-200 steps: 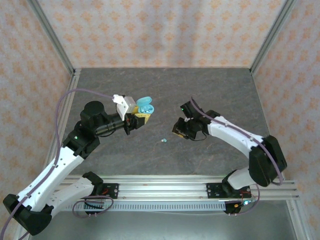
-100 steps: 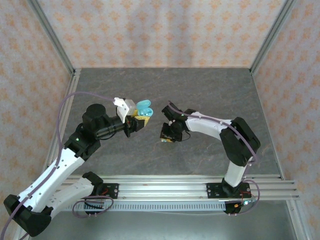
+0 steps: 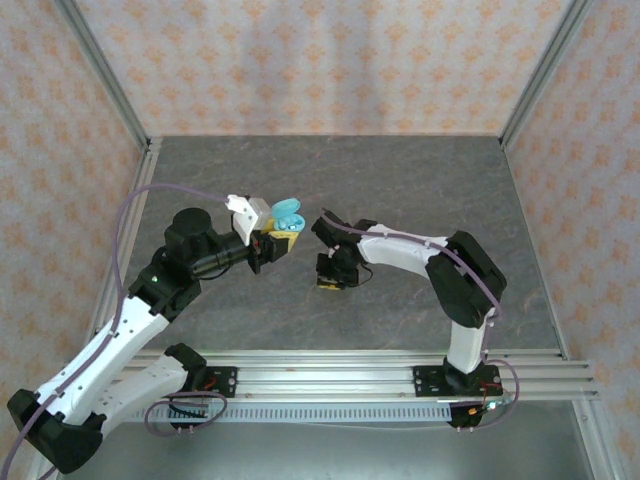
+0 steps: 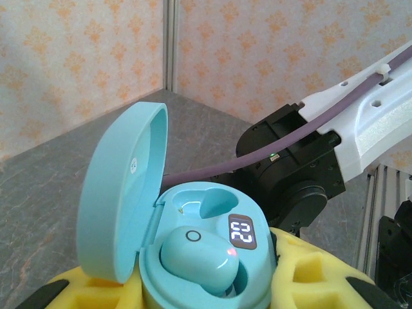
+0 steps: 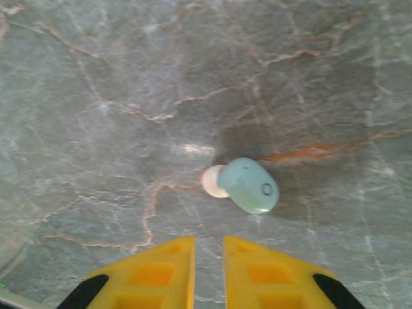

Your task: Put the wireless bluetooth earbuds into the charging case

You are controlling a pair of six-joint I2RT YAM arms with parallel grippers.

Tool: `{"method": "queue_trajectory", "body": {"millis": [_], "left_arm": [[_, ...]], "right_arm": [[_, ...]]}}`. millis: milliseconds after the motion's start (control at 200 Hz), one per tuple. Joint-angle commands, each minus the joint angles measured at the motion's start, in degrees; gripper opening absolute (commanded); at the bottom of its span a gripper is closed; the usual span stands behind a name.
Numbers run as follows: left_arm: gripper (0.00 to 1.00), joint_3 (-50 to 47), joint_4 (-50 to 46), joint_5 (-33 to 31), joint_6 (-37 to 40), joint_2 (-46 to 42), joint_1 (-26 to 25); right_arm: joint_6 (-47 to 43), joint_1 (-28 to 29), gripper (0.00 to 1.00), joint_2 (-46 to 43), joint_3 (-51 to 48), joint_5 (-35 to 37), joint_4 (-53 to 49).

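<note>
My left gripper [image 3: 272, 240] is shut on the light teal charging case [image 4: 212, 283], holding it above the table between yellow pads with the lid [image 4: 119, 193] swung open. One teal earbud [image 4: 196, 254] sits in the case's near socket, a red light glowing on it; the far socket [image 4: 206, 203] is bare. A second teal earbud [image 5: 248, 185] with a white tip lies on the table. My right gripper [image 5: 208, 241] hangs just short of it and slightly to its left. Its yellow fingers stand narrowly apart with nothing between them.
The grey marbled table [image 3: 420, 190] is walled by patterned panels on three sides. An aluminium rail [image 3: 330, 370] runs along the near edge. My right arm's black wrist [image 4: 296, 174] is close to the right of the held case.
My right arm has swung left and down over the loose earbud, and its jaws have narrowed. The left arm and the case have barely moved.
</note>
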Motion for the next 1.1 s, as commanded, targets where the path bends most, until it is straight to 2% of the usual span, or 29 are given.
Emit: {"method": "queue_trajectory", "body": {"millis": [0,245,470,796,1091], "left_arm": [[0.00,0.05,2.18,-0.25,-0.23,0.29,-0.34],[0.00,0.14,2.06,-0.18,-0.30,0.32,-0.39],[0.00,-0.03,1.80,-0.26,-0.54,0.01,-0.40],[0.00,-0.73,2.15,-0.97,-0.91,-0.74,-0.38],[0.00,-0.56,1.01,-1.14,-0.66,-1.40,-0.39]], "right_arm": [[-2.94,-0.54,0.19,1.42,2.05,4.30,-5.14],[-4.55,-2.57,0.17,1.34,2.00,7.10,-7.41],[-3.68,-3.02,0.16,1.12,1.73,5.83,-5.85],[-0.09,1.02,0.13,-2.32,1.76,5.34,-3.72],[-0.59,1.81,0.12,2.10,1.81,5.28,-2.04]]}}
